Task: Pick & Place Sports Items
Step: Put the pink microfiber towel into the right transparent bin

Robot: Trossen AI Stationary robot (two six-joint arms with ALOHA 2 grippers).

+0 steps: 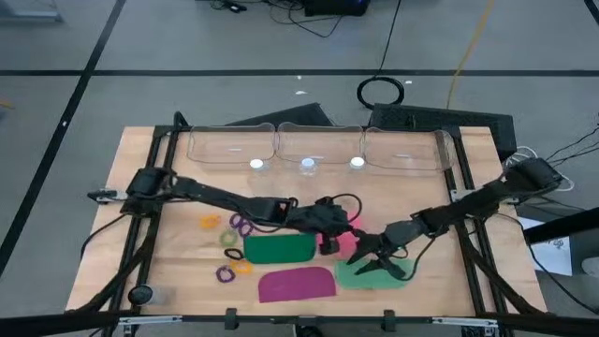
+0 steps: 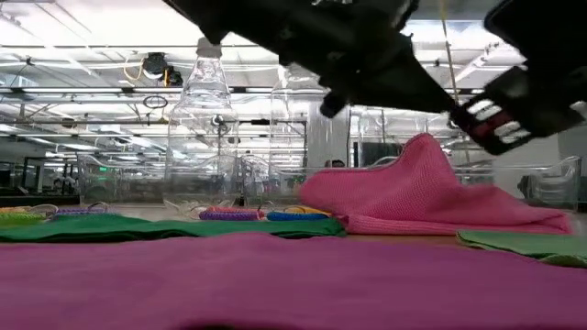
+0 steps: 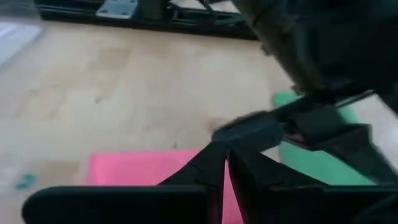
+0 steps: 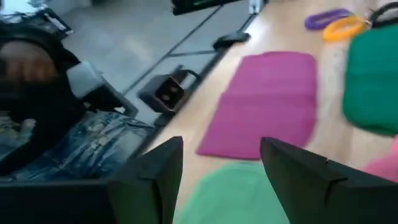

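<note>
1. At the table's front centre, left gripper [image 1: 335,236] shut and empty just above the pink piece [image 1: 344,243], one part of the cloth lifted into a peak [image 2: 424,147].
2. Just beside it, right gripper [image 1: 367,262] poised over the light green piece [image 1: 374,277], fingers [image 4: 155,168] spread apart, nothing between them.
3. Nearer the left arm, dark green piece [image 1: 279,248] flat on the wood, touching the pink one's edge.
4. Along the front edge, purple piece [image 1: 297,284] lying flat, just beside the light green.
5. Left of the dark green piece, small elastic rings [image 1: 234,234] scattered in purple, orange and green.
6. Along the far side, clear bins [image 1: 318,147] in a row.
</note>
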